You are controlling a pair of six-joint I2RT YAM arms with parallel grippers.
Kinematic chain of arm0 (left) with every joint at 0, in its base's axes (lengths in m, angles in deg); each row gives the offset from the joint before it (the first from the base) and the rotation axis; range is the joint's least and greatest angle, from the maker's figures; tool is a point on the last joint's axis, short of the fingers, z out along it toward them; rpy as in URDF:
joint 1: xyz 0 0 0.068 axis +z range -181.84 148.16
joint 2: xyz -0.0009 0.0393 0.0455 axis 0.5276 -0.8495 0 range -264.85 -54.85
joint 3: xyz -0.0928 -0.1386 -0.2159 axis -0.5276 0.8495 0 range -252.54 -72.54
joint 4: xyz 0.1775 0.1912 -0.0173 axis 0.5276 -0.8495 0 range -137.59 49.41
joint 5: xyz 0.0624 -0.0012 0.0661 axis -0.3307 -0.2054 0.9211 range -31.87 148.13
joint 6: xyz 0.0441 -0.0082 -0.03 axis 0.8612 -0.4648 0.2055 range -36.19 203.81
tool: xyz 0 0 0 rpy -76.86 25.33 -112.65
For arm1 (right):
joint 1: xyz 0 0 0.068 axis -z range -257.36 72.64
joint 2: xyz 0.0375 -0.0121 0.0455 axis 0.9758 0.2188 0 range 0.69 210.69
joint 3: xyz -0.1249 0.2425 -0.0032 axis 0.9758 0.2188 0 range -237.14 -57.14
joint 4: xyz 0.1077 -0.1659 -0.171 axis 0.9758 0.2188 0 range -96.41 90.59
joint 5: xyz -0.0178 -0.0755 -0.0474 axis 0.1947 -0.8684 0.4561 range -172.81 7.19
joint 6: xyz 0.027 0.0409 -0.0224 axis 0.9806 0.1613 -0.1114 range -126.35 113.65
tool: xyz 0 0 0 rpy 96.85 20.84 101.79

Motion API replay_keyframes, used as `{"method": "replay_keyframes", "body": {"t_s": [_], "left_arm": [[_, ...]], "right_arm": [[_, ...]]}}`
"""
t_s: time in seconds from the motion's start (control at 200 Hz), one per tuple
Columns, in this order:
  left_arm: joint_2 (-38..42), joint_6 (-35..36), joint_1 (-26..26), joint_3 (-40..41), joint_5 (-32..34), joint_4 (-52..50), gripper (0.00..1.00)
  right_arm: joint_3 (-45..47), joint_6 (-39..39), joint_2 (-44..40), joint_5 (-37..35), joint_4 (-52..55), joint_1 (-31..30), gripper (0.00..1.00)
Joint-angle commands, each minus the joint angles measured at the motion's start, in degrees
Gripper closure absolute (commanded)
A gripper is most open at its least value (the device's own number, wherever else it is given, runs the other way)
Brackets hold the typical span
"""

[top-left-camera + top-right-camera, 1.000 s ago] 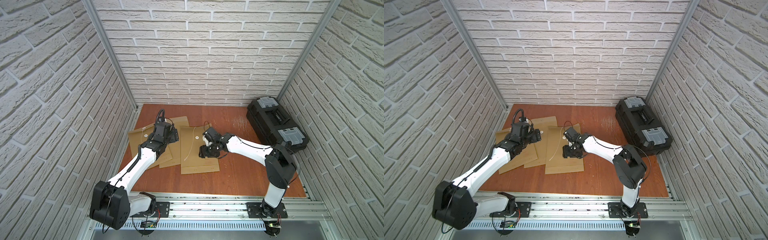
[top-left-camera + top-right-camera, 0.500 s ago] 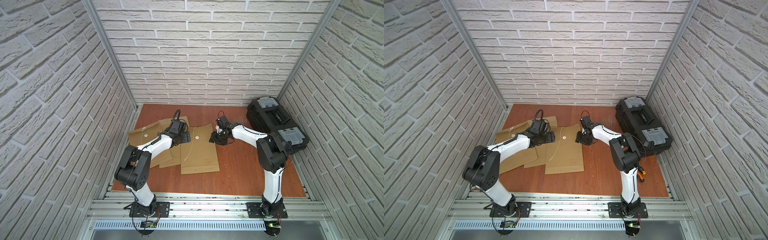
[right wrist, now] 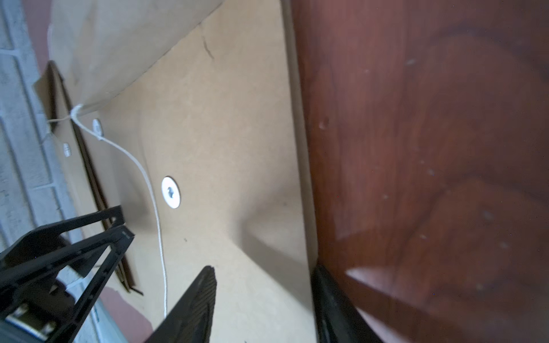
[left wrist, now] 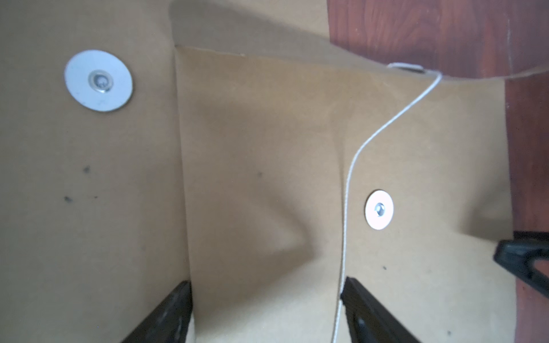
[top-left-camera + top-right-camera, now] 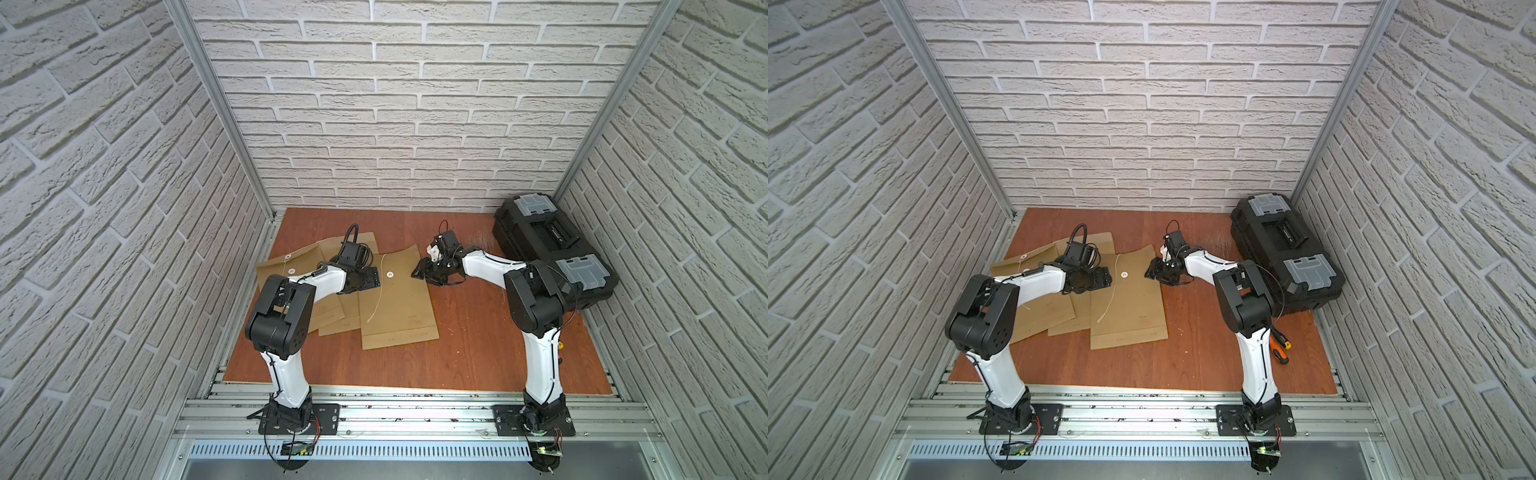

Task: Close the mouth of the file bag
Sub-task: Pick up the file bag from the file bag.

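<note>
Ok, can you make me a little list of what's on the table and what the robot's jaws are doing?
file bag: brown, flat on the table
flap: open, not folded down
string: white, loose across the bag, not wound on the button
left jaws: open, at the bag's left edge
right jaws: open, at its right edge
other bags: two, partly under it on the left
also there: black toolbox, orange screwdriver
</note>
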Motion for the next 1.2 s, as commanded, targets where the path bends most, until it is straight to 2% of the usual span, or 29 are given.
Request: {"method": "replay_keyframes", "body": {"t_s": [0.0, 0.105, 0.345, 0.46, 0.6, 0.665, 0.78, 0.96, 1.07, 1.14, 1.195], "left_arm": [[-2.82, -1.08, 0.1, 1.76, -5.32, 2.49, 0.21], [-3.13, -1.56, 0.09, 1.96, -6.64, 3.69, 0.22], [-2.69, -1.59, 0.08, 1.9, -6.68, 4.43, 0.22], [-1.53, -1.57, 0.12, 2.71, -6.59, 4.8, 0.22], [2.62, -1.91, 0.84, 4.38, -7.29, 5.9, 0.22], [5.23, -2.32, 1.63, 5.47, -8.15, 7.34, 0.22], [11.58, -1.95, 4.27, 7.05, -11.5, 8.75, 0.2], [21.86, 0.62, 12.92, 4.17, -16.22, 6.66, 0.17], [22.85, -1.51, 16.86, -0.59, -22.07, 7.41, 0.12], [21.76, -2.41, 17.59, -5.14, -25.95, 7.11, 0.02], [20.61, -3.08, 17.5, -8.52, -28.54, 7.15, 0.02]], "right_arm": [[3.0, 2.25, -3.82, 11.87, -10.28, -0.19, 0.48], [6.3, 4.06, -6.55, 15.39, -15.78, -0.19, 0.5], [8.41, -1.19, -5.96, 10.44, -10.94, -0.1, 0.6], [9.52, -1.05, -6.7, 10.29, -13.09, 0.16, 0.7], [11.17, -0.86, -10.1, 11.54, -16.4, 1.2, 0.91], [12.52, -0.17, -11.58, 12.99, -19.16, 1.95, 0.97], [14.96, 0.4, -14.67, 15.59, -23.86, 2.97, 0.97], [17.33, -1.84, -20.0, 19.53, -28.16, 3.24, 0.97], [18.65, -4.35, -24.02, 21.66, -29.76, 3.24, 0.97], [19.97, -6.3, -27.03, 22.25, -31.17, 3.24, 0.97], [21.24, -7.47, -29.49, 21.95, -32.78, 3.24, 0.97]]}}
